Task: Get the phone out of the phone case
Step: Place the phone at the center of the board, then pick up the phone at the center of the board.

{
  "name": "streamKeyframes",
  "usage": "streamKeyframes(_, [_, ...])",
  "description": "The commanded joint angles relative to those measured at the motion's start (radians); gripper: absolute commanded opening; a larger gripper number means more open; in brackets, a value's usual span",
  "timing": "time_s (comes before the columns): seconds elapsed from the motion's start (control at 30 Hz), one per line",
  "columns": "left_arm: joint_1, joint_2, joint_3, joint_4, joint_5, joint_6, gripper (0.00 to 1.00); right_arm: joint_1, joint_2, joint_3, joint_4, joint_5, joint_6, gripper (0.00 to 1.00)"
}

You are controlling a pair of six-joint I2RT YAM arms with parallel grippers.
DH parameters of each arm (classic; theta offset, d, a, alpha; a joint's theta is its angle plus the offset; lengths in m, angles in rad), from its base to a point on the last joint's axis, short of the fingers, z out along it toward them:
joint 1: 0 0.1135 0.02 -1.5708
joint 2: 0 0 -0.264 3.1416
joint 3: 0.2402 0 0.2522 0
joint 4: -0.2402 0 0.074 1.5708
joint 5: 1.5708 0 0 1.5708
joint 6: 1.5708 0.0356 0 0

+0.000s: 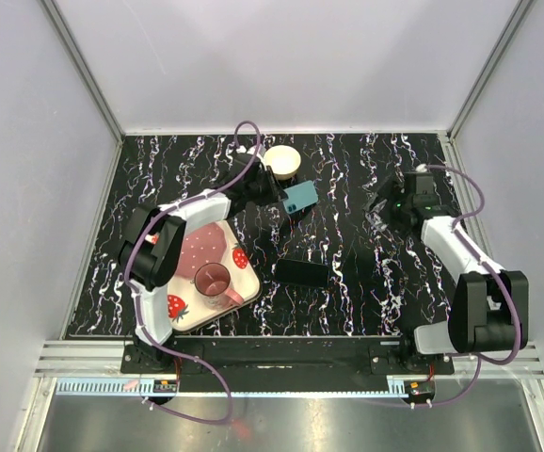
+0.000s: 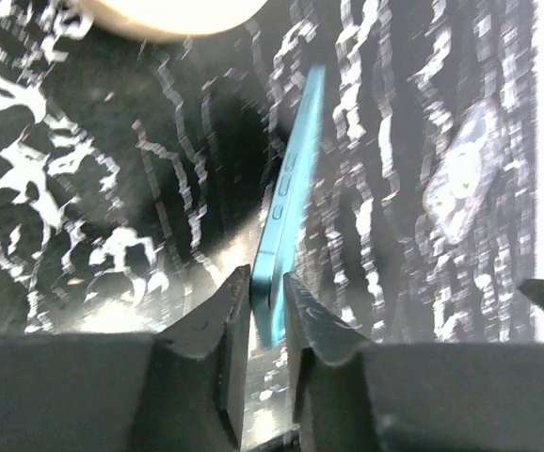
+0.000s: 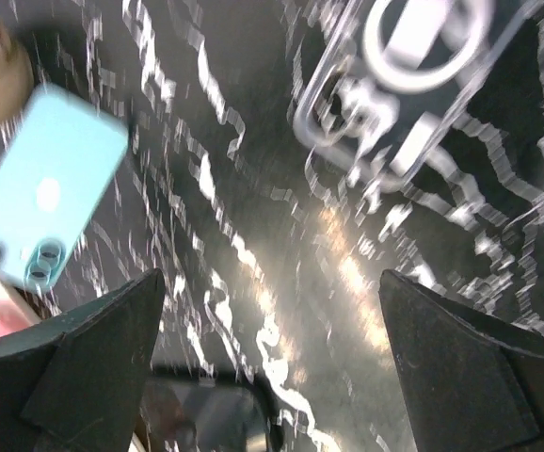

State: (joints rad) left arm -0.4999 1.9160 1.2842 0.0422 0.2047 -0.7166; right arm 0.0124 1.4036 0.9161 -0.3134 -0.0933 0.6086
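Observation:
The teal phone (image 1: 300, 196) is held on edge above the table by my left gripper (image 1: 270, 191), behind the table's middle. In the left wrist view my fingers (image 2: 237, 294) are shut on the phone's lower end (image 2: 291, 198). The clear phone case (image 3: 399, 85), with a ring on its back, lies empty on the black marbled table and also shows in the left wrist view (image 2: 460, 179). My right gripper (image 3: 272, 282) is open and empty, hovering just by the case (image 1: 378, 220) at the right. The phone's back also shows in the right wrist view (image 3: 51, 184).
A cream bowl (image 1: 281, 160) sits behind the phone. A black box (image 1: 302, 272) lies at the table's middle front. A strawberry-print tray (image 1: 183, 306) with a pink cup (image 1: 213, 280) is at the front left.

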Motion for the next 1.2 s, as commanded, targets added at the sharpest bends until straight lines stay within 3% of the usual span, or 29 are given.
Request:
streamKeyframes(0.0, [0.011,0.04,-0.017,-0.104,0.032,0.054,0.34,0.151,-0.04,-0.043,-0.064,0.035,0.014,1.0])
streamKeyframes(0.07, [0.012,0.02,-0.037,-0.103,0.012,0.062,0.5,0.228,-0.037,-0.046,-0.073,0.05,0.013,1.0])
streamKeyframes(0.1, [0.012,-0.003,-0.049,-0.108,0.004,0.078,0.66,0.245,-0.034,-0.051,-0.076,0.047,0.011,1.0])
streamKeyframes(0.2, [0.014,-0.061,-0.04,-0.174,-0.033,0.127,0.87,0.294,-0.018,-0.066,-0.053,0.024,-0.021,1.0])
streamKeyframes(0.3, [0.014,-0.15,-0.051,-0.215,-0.067,0.143,0.93,0.317,0.009,-0.071,-0.009,-0.012,-0.036,1.0])
streamKeyframes(0.47, [0.014,-0.325,-0.092,-0.258,-0.142,0.126,0.96,0.423,0.162,-0.022,0.068,-0.048,0.0,1.0])
streamKeyframes(0.63, [0.014,-0.403,-0.089,-0.336,-0.165,0.112,0.98,0.497,0.316,0.035,0.109,-0.15,0.022,1.0])
streamKeyframes(0.87, [0.026,-0.449,-0.08,-0.432,-0.185,0.167,0.99,0.58,0.267,-0.058,0.042,-0.177,-0.012,1.0])
streamKeyframes(1.17, [0.055,-0.468,-0.075,-0.426,-0.186,0.192,0.99,0.756,0.126,-0.088,-0.162,0.015,0.008,1.0])
